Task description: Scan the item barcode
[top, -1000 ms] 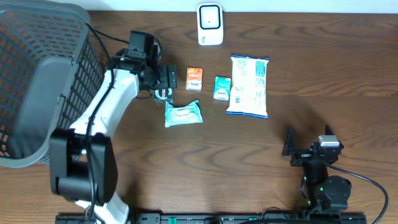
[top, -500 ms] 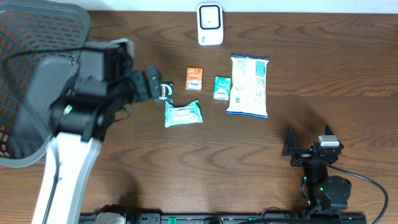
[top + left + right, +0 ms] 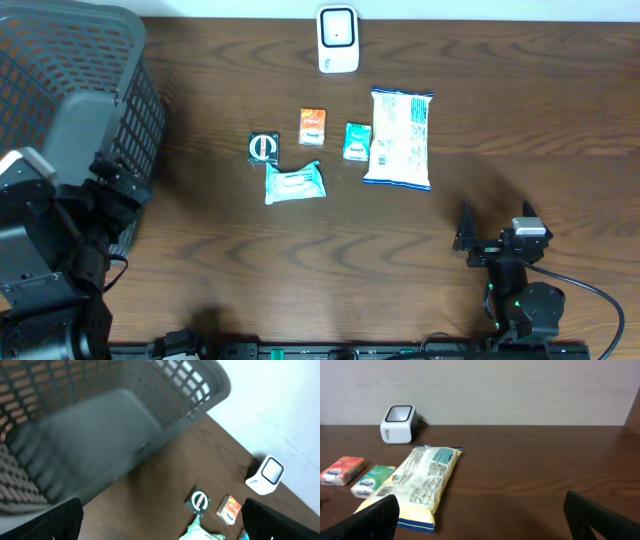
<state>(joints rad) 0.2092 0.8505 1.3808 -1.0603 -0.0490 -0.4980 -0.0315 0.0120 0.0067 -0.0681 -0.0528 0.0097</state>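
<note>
Left fingers (image 3: 118,182) have pulled off the row of goods and back to the 8 o'clock corner of the table (image 3: 250,270), by the basket (image 3: 70,90); the right fingers (image 3: 495,230) have not stirred at 5 o'clock. Overhead, both pairs stand open and empty. The dark packet (image 3: 262,146) lies flat mid-table at the row's 9 o'clock end, just beside the wipes (image 3: 294,183). The orange packet (image 3: 313,126), green packet (image 3: 357,141) and bag (image 3: 400,138) run on toward 3 o'clock, and the scanner (image 3: 338,39) stands well apart at 12 o'clock. The dark packet is near square, its slightly longer side running 12 to 6, round logo up. No barcode shows, so it is likely underneath. Left wrist: fingers spread wide, basket filling the near view, dark packet and scanner small beyond. Right wrist: fingers wide apart, bag lying lengthwise away, scanner window tilted toward the camera. To scan well, I would take the dark packet by its edges, leave the coded face uncovered, and turn that face square to the window.
</note>
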